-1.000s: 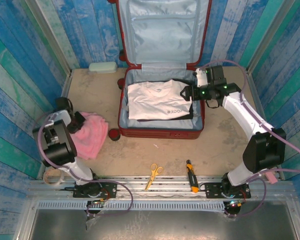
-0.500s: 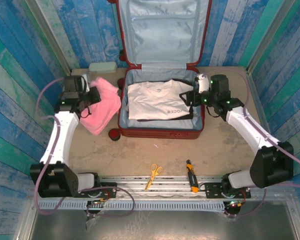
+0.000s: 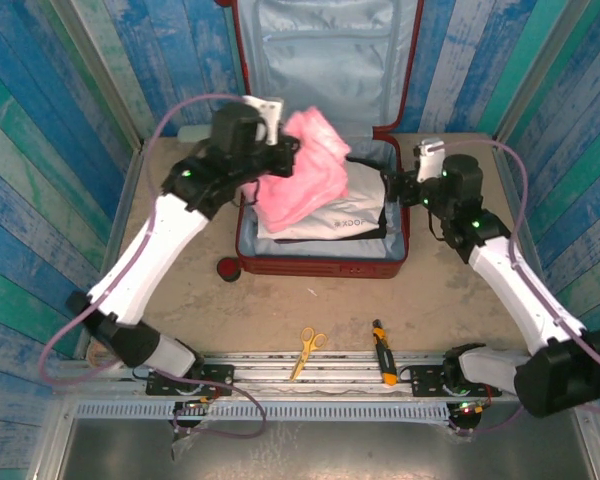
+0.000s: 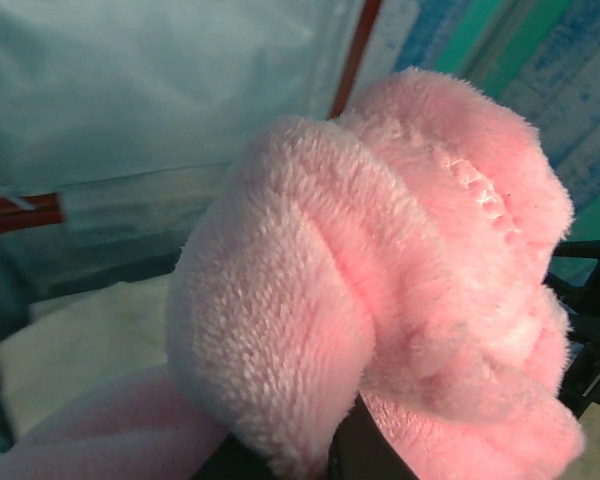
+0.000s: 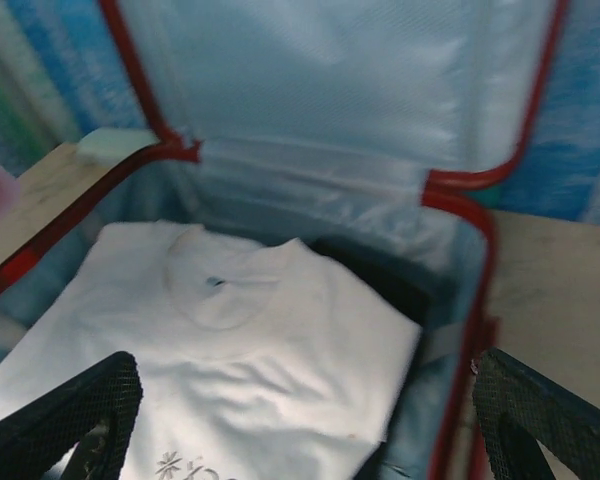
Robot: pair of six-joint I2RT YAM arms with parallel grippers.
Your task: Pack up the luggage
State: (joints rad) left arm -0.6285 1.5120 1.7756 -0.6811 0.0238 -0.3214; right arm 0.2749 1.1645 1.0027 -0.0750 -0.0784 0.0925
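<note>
Left gripper (image 3: pixel 283 152): is clamping shut on a bunched pink towel (image 3: pixel 308 172), holding it above the open case.
Right gripper (image 3: pixel 388 188): is hovering at the case's right rim, jaws spread wide and empty.
Luggage (image 3: pixel 320 267): is lying open at the table's far middle, lid standing upright behind, a folded white T-shirt (image 3: pixel 325 218) lying inside.
Risk, overhang: the towel's loose end is dangling near the left wall, so a release here would probably leave fabric draped over the rim, blocking closure.
Risk, disturbance: a dragging descent could rumple the shirt.
</note>
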